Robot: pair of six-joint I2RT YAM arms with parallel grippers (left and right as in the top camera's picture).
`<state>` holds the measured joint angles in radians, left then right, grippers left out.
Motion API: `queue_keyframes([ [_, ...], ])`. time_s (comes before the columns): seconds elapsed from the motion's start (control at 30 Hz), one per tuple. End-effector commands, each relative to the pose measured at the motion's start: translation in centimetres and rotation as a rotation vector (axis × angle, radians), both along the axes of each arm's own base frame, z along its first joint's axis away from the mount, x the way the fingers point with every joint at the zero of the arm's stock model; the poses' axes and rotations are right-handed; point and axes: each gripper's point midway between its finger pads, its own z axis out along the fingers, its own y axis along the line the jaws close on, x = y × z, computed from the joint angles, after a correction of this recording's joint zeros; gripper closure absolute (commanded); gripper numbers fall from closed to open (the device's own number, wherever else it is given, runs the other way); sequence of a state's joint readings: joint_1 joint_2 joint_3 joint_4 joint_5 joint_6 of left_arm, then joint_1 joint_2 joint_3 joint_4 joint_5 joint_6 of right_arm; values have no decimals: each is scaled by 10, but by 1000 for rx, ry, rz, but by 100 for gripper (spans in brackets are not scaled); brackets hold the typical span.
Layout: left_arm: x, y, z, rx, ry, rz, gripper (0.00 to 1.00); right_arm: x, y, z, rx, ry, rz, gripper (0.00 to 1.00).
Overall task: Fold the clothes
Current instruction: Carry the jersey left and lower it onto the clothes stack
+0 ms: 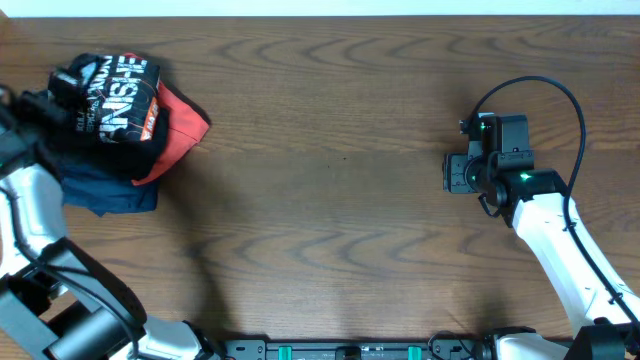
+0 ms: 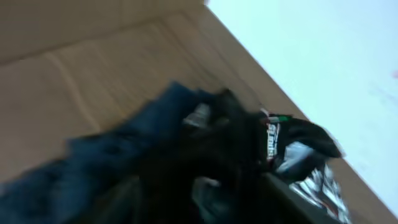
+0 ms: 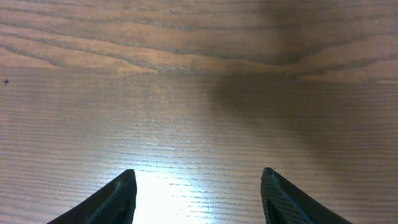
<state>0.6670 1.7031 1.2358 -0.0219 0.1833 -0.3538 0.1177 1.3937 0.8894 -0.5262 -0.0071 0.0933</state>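
A thin black shirt point(image 1: 115, 100) with big white block lettering sits bundled at the far left of the wooden table point(image 1: 340, 220). It lies on top of a folded coral-red garment point(image 1: 188, 125) and a navy garment point(image 1: 110, 192). The left gripper point(image 1: 55, 90) is at the bundle's left edge. Its wrist view is a blur of dark cloth, navy folds and a flash of lettering, and its jaws stand apart, though whether they are still moving cannot be told. Well apart on the right, the right gripper point(image 3: 196, 180) hovers over bare wood grain with its two dark fingers spread wide and nothing between them. The shirt looks light, limp and slightly slick, like sports jersey. It will likely sag and slide rather than hold a crease, and a pinch could catch more than one layer, or the garments beneath. The safest hold seems to be a free edge or corner on top of the bundle, a hem or shoulder, lifted clear of the coral-red and navy pieces before it is spread on the open table.
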Motion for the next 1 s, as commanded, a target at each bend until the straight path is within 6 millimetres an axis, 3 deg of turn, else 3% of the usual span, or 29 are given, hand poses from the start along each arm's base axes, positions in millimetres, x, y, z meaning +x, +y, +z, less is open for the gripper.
queue_keyframes([
  [0.0,-13,24,19,-21,-57,86,31,3,-4,8,-6,-23,-7,37],
  [0.1,-9,19,30,-44,-115,32,31,3,-3,8,-5,-22,-7,37],
  [0.23,9,-4,41,-65,-173,-88,32,3,-4,8,-6,-22,-7,37],
  [0.4,42,-62,44,4,-159,-324,57,3,-4,8,-5,-22,-8,37],
  [0.53,67,-114,36,103,-112,-505,58,4,-3,9,-5,-24,-7,37],
  [0.6,78,-130,27,120,-96,-533,58,3,-1,8,2,-19,-3,37],
  [0.8,103,-131,-3,170,-62,-488,56,0,-1,6,8,-6,-5,37],
  [0.97,114,-109,-25,191,-74,-448,44,-1,-1,6,9,0,-4,37],
])
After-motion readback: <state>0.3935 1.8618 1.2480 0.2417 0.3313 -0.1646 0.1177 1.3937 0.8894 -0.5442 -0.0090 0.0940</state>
